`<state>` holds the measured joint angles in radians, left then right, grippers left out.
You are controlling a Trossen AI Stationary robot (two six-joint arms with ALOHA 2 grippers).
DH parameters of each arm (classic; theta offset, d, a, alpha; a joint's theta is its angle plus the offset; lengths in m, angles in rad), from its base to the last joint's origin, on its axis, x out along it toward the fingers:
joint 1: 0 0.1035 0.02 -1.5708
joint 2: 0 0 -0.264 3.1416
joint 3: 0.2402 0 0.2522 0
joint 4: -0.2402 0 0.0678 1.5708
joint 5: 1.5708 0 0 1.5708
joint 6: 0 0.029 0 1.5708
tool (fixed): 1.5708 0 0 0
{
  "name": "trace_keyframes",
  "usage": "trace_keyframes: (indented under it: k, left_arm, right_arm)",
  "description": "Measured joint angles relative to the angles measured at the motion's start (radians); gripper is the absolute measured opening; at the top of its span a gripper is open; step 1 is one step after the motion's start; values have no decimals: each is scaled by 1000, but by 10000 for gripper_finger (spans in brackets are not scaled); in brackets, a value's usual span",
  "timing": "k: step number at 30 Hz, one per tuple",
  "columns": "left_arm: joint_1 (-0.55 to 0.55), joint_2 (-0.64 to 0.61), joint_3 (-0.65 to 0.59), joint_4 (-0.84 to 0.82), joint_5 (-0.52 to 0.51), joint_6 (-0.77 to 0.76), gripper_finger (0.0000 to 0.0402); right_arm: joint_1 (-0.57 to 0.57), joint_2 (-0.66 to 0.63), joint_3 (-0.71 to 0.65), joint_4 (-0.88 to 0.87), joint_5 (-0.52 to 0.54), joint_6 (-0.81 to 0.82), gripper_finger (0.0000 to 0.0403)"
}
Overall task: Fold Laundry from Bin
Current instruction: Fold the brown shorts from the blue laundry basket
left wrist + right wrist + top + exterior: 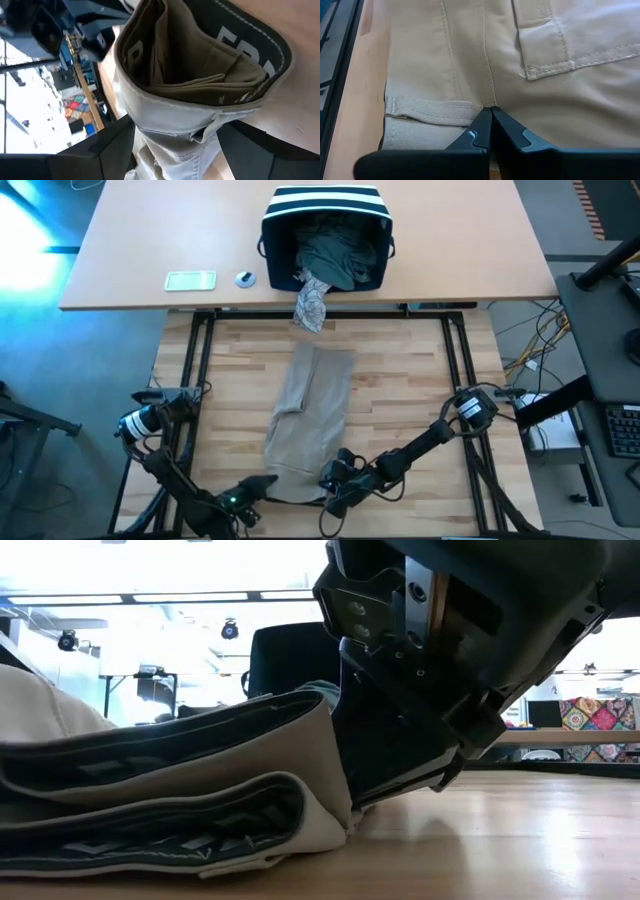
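Note:
Tan pants (pixel 310 415) lie lengthwise on the wooden table, waistband at the near edge. In the left wrist view the waistband (pixel 200 85) gapes open and shows a dark lining with white print. My left gripper (pixel 180 152) is open at the waistband's left end, a finger on either side of it; whether they touch it I cannot tell. My right gripper (pixel 490 112) is shut on the waistband's right part. The bin (pixel 325 230) lies tipped on the far desk. A teal garment (pixel 335 255) fills its mouth, and a grey-white patterned one (pixel 312 302) hangs over the desk edge. My right gripper pinches the pants at the waistband seam (pixel 470 106) between its two fingertips, slanting down from the table's right near side. The upper layer of the waistband (pixel 300 715) rises toward the fingers, while the lower layer (pixel 200 840) stays on the table.
A white flat device (pixel 190 280) and a small round object (pixel 245 278) lie on the far desk, left of the bin. Bare wood (pixel 410 400) shows on both sides of the pants. Black frame rails (pixel 190 380) run along the table's edges.

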<state>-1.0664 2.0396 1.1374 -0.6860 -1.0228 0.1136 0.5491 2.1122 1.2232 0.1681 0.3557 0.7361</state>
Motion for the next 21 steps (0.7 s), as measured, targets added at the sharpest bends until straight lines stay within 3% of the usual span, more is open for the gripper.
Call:
trace_keyframes:
  k: [10,13,18,21]
  left_arm:
    - [74,-1,1,101,175,-4,247]
    - [97,-1,2,122,205,-43,193]
    - [130,-5,32,84,311,-146,30]
    - [135,-25,45,47,316,-230,22]
  right_arm:
    - [0,-6,-1,-7,-24,-2,9]
    - [3,-15,-1,-13,-27,3,9]
    - [19,-57,-2,-87,-30,0,9]
    - [29,-98,-4,-168,-31,-10,9]
